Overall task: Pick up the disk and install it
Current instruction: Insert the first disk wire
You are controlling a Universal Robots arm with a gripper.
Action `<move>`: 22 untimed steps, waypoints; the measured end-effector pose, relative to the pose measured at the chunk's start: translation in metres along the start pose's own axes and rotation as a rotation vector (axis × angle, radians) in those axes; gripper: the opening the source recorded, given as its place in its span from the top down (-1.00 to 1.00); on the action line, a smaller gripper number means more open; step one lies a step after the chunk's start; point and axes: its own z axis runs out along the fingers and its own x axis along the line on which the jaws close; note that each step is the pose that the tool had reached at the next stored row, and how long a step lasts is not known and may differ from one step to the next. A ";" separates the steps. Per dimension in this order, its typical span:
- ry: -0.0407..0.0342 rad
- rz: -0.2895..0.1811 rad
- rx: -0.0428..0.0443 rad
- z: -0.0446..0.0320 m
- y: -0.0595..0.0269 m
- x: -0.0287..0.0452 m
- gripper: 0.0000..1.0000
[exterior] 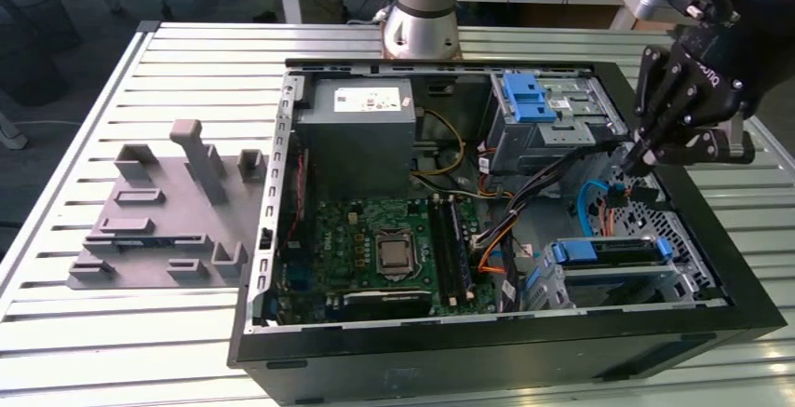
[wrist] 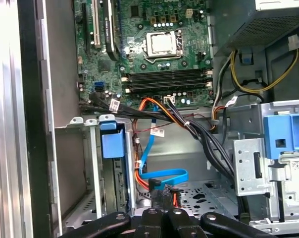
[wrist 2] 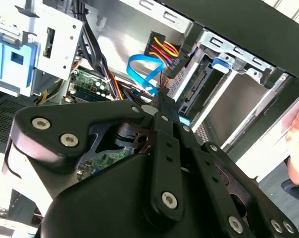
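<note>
Exterior view: an open case (exterior: 497,356) lies on a slatted table (exterior: 125,332), with a grey fixture plate (exterior: 162,230) by the case's left wall. Inside are a power supply (exterior: 360,118) at the far edge, a motherboard (exterior: 372,249) at the middle, and a cage (exterior: 541,109) with a blue latch in the far right corner. Bundled wires and a blue cable (exterior: 584,197) cross the space between cage and bay. The disk (exterior: 605,251) sits in the bay at the case's near right corner. The gripper (exterior: 631,160) hangs beside the cage, well apart from the disk. In the first wrist view the gripper (wrist: 162,203) has its fingertips drawn together just beside the blue cable's (wrist: 164,174) end.
</note>
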 end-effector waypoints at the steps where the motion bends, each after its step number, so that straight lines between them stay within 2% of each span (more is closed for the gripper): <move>1: 0.0004 0.004 0.0001 0.0001 0.0001 -0.0011 0.79; 6: 0.0000 0.046 0.0001 0.0018 -0.0009 -0.0033 0.79; 10: 0.0003 0.061 0.0002 0.0034 -0.0065 -0.0043 0.79; 11: 0.0054 0.062 0.0009 0.0037 -0.0081 -0.0046 0.79; 12: 0.0158 0.063 0.0023 0.0038 -0.0093 -0.0047 0.79; 15: 0.0566 0.068 0.0076 0.0043 -0.0111 -0.0050 0.79; 16: 0.0632 0.068 0.0085 0.0045 -0.0112 -0.0056 0.79; 22: 0.0702 0.080 0.0091 0.0072 -0.0142 -0.0097 0.79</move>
